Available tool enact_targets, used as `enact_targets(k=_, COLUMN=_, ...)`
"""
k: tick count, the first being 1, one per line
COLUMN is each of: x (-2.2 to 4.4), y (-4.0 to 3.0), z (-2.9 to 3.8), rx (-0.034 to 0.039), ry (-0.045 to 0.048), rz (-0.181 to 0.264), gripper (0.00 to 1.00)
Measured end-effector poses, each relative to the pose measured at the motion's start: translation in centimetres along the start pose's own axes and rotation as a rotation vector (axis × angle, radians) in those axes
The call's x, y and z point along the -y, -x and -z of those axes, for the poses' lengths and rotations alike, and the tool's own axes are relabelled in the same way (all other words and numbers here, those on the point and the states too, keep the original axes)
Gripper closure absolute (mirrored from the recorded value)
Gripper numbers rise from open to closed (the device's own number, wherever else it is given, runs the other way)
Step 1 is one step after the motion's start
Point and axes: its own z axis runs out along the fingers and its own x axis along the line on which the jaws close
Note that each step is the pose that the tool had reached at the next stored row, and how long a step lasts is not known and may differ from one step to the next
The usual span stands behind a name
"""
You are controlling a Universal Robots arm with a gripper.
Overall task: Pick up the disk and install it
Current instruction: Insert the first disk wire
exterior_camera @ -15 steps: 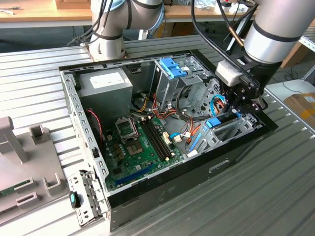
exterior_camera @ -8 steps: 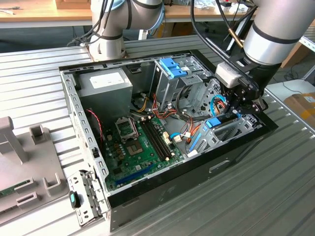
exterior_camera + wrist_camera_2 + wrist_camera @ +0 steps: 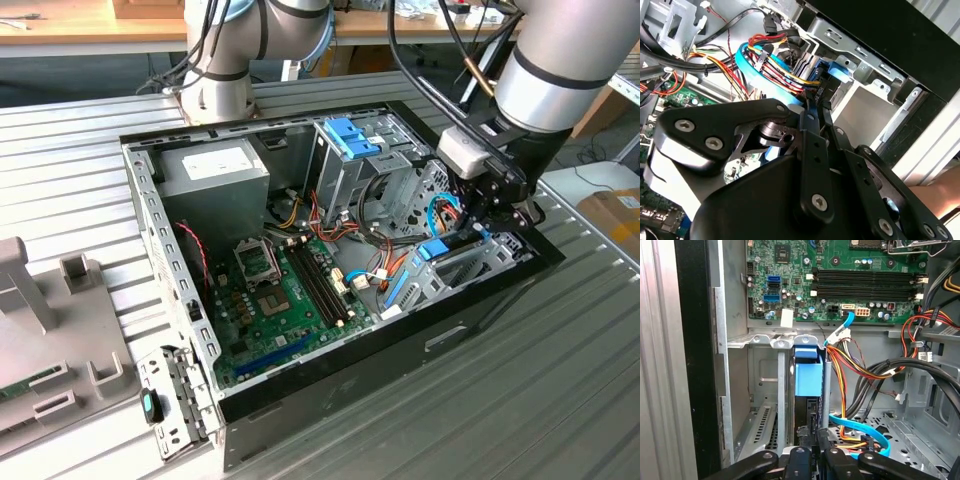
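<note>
One disk (image 3: 807, 377) only, standing on edge in the silver bay (image 3: 762, 342) at the case's (image 3: 480, 320) front corner, with one gripper (image 3: 812, 452) clenched on its dark end, plus one motherboard (image 3: 840, 280) with four memory slots counted in the first wrist view.

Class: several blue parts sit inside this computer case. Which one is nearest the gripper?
The disk with blue rails, in the bay directly below the gripper; the blue clips sit on the tall cage, farther off.
</note>
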Motion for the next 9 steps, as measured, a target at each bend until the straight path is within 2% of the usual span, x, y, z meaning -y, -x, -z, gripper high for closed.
enact_targets(k=2, x=0.03, y=0.00, z=0.20, rx=-0.0001, ry=0.0000, rz=0.000, gripper=0.84)
enact_targets(k=9, x=0.04, y=0.10, z=0.21, rx=-0.0025, ry=0.0000, rz=0.000, gripper=0.84)
